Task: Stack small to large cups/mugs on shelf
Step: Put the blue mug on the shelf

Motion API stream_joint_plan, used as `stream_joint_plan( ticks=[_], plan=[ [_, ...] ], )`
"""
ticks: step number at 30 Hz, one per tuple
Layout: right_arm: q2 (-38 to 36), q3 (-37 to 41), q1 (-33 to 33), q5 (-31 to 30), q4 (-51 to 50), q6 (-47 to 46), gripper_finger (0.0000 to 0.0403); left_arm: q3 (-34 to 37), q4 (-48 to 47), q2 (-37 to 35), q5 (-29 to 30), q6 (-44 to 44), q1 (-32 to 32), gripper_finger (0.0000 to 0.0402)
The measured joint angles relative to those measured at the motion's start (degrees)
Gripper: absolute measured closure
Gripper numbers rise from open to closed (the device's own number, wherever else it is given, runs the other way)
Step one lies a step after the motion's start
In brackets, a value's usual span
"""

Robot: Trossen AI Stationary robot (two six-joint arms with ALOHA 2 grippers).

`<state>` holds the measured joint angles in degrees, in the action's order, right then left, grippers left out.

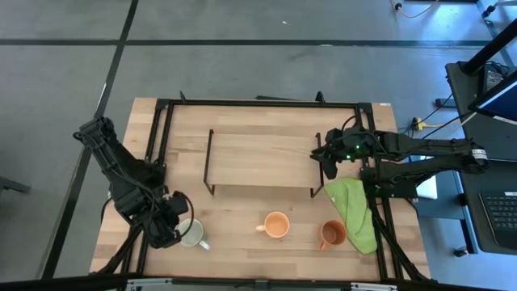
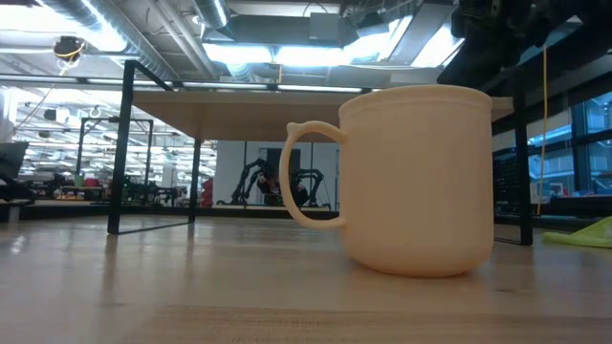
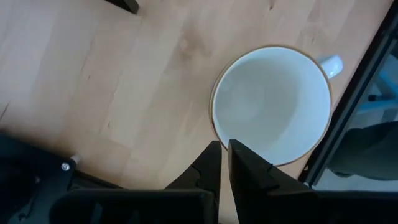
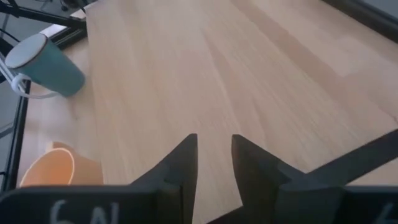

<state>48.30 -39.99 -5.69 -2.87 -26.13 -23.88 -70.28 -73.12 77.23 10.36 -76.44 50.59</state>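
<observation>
L arm bends low at the front-left of the surface (image 1: 242,242). Its end effector (image 3: 224,152) hovers above and beside the white mug, fingers nearly shut w/ only a thin gap, holding nothing. That mug is pale inside w/ a small handle.

R arm reaches over the shelf's (image 1: 262,158) right end; right end effector (image 4: 214,155) a bit open, empty.

Light orange mug (image 1: 275,225) sits front-middle, dark orange-brown mug (image 1: 332,234) beside the green cloth (image 1: 355,212).

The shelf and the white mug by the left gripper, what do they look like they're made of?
The shelf: a light wood board with visible grain and a matte look, on thin black legs, probably metal wire. The white mug: smooth, faintly glossy, thick-walled with a darker rim edge, likely glazed ceramic, though plastic can't be ruled out.
</observation>
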Motion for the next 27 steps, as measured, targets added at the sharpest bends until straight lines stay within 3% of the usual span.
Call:
stream_joint_plan(
  ticks=[10, 12, 17, 23, 27],
  plan=[
    [-0.1, 0.0, 0.0, 1.1, 2.3, 0.6, 0.0302, 0.0, 0.9, -0.3, 2.3, 1.6, 0.0, 0.0376],
    [-0.5, 0.0, 0.0, 3.4, 5.8, 2.9, 0.0302, 0.0, 2.0, -1.2, 8.5, 3.8, 0.0, 0.0376],
    [-3.4, -3.4, 0.0, 8.9, 10.3, 12.0, 0.0302, 0.0, 5.5, -7.6, 32.0, 13.4, 2.7, 0.0376],
    [-10.5, -6.6, 0.0, 9.0, 8.0, 19.8, 0.0302, 0.3, 7.8, -16.1, 59.7, 25.3, 12.1, 0.0376],
    [-16.5, -6.6, -0.1, 8.3, 3.1, 21.3, 0.0302, 5.0, 7.7, -21.5, 68.7, 25.8, 18.2, 0.0376]
  ],
)
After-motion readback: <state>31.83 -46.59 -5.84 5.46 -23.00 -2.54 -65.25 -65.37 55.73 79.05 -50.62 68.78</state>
